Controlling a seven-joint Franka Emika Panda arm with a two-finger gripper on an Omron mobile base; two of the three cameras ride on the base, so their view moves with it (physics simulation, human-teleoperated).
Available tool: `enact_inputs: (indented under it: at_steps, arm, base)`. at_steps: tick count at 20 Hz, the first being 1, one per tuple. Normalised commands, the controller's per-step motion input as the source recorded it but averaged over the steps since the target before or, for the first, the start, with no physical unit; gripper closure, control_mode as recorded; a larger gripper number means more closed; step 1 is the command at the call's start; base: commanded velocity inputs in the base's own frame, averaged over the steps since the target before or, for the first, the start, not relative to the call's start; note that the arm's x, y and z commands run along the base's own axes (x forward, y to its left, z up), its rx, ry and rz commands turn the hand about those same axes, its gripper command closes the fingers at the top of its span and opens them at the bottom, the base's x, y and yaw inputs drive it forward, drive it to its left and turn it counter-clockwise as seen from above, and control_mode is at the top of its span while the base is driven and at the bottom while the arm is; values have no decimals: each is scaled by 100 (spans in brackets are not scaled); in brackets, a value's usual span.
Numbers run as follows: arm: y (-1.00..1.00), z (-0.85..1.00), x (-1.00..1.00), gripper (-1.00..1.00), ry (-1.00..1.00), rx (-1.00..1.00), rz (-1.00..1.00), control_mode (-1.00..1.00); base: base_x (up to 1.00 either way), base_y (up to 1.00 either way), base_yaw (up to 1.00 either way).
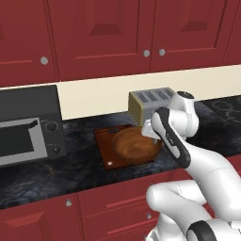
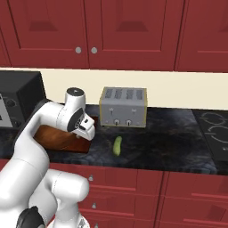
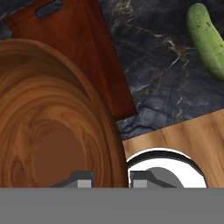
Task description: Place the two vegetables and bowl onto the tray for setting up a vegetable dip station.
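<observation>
Hand view puts the bowl [image 3: 52, 127] right under the gripper [image 3: 111, 179], the two fingers pinching its rim, one tip inside the wall and one outside; the jaws stand nearly together on that thin edge. You have the bowl over the tray [image 1: 106, 143], still held in the air above the board. Main risk, as a judgement: a one-sided rim grip on a wide bowl lets it tip or swing, so if you let go while it is tilted or off-centre it may rock, slide toward the tray's edge or crowd out the room needed for the vegetables. Pulling the hand away sideways could also drag the rim along. The cucumber [image 2: 117, 145] lies on the dark counter [image 2: 178, 138], apart from the tray, in front of the toaster [image 2: 123, 107]; you still have to fetch it. I cannot find the carrot in these pictures. The toaster stands just behind the tray's far corner, near the arm's wrist, so watch the swing toward the cucumber. The microwave [image 1: 28, 124] sits well to the left, out of the way.
</observation>
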Motion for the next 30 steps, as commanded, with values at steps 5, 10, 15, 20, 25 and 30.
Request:
enact_inputs:
  at_steps: [5,10,15,20,25,30]
  arm:
    - [0,0,0,100,0,0,0,100]
    - [0,0,0,100,0,0,0,100]
    - [7,0,1,100,0,-3,0,-100]
    - [31,1,13,100,-1,-3,-4,-100]
    - [39,0,29,100,0,-1,-18,-100]
    - [16,0,32,100,0,0,-23,-100]
  base:
    - [0,0,0]
    - [0,0,0]
    - [0,0,0]
    - [0,0,0]
    - [0,0,0]
    - [0,0,0]
